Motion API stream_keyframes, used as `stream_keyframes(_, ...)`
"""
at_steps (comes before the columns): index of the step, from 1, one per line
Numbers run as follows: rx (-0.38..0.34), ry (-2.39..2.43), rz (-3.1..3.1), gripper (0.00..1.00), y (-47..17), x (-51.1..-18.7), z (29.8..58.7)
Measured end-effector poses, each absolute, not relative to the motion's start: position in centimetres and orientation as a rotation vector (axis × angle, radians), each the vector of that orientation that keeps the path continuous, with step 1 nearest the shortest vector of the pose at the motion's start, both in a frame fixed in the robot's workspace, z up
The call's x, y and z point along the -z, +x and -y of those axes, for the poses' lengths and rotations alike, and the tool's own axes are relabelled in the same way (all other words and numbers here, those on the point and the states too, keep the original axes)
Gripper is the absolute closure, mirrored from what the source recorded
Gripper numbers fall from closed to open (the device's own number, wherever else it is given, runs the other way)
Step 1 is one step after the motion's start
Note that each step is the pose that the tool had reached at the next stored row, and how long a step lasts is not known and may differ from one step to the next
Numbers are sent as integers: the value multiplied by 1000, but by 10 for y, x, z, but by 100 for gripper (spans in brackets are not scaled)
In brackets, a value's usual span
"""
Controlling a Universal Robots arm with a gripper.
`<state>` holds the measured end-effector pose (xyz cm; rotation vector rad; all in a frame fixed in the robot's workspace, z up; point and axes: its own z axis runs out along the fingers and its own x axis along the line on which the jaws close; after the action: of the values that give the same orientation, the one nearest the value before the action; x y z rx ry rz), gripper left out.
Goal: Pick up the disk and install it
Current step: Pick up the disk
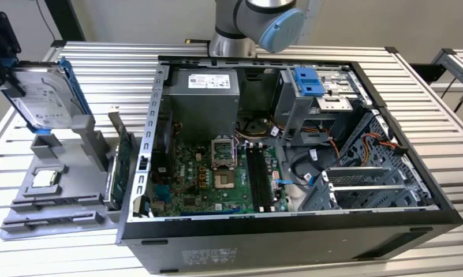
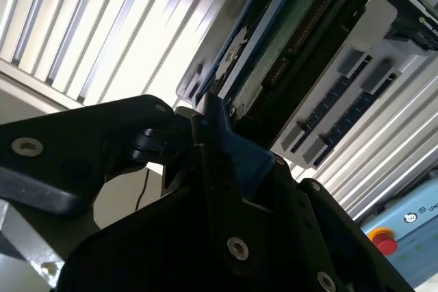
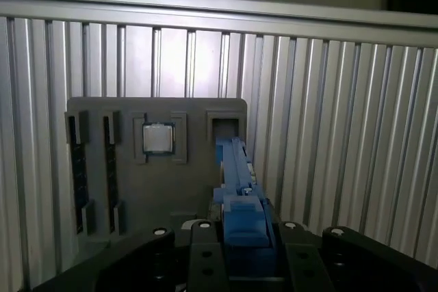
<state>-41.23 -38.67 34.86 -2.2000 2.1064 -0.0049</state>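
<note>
In the exterior view the disk (image 1: 51,95), silver-grey with a white label and blue rails, stands on edge and tilted at the far left, just over the upright slot of the grey holder (image 1: 62,190). My black gripper (image 1: 14,86) is shut on its upper left edge. In the first wrist view the disk's blue rail (image 3: 236,169) runs out from between my fingers (image 3: 205,251) above the holder (image 3: 123,169). The second wrist view has the disk's green circuit-board side (image 2: 287,46) beyond the gripper (image 2: 219,141).
An open computer case (image 1: 416,190) lies to the exterior view's right of the holder, with a motherboard (image 1: 216,173) and a drive bay with a blue latch (image 1: 309,81). A square processor chip (image 1: 47,178) rests on the holder. A card (image 1: 122,167) stands beside the case.
</note>
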Motion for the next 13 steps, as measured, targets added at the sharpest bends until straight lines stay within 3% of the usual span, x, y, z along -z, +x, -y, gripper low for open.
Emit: stream_keyframes(13,10,-2197,-2103,100,-412,-357,387)
